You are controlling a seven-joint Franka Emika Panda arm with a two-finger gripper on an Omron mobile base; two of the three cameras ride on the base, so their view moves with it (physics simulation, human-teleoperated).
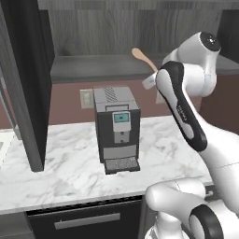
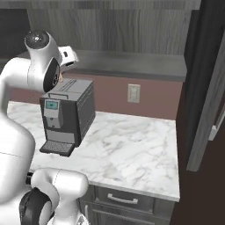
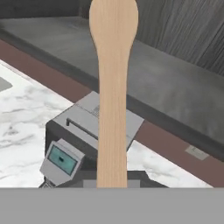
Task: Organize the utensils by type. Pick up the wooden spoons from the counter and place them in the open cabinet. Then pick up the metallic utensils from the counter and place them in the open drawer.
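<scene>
The wooden spoon lies closest to the hand view, a smooth, pale tan piece with a flat straight handle widening to a rounded oval bowl. It runs straight away from the fingers, which pinch the handle's near end; the fingertips themselves are hidden behind the handle, so the grip is judged from how the spoon stands out rigidly from the hand. In the left base view the spoon's bowl pokes up and left past the arm's wrist, raised well above the tabletop and level with the open cabinet's flat dark grey shelf. The long axis points toward that shelf and its grey wood-grain back wall, so the coming move looks like a forward reach to bring the spoon over the shelf before letting go. Below stands a boxy grey coffee machine with a small blue screen, on white marble-look stone veined with grey.
</scene>
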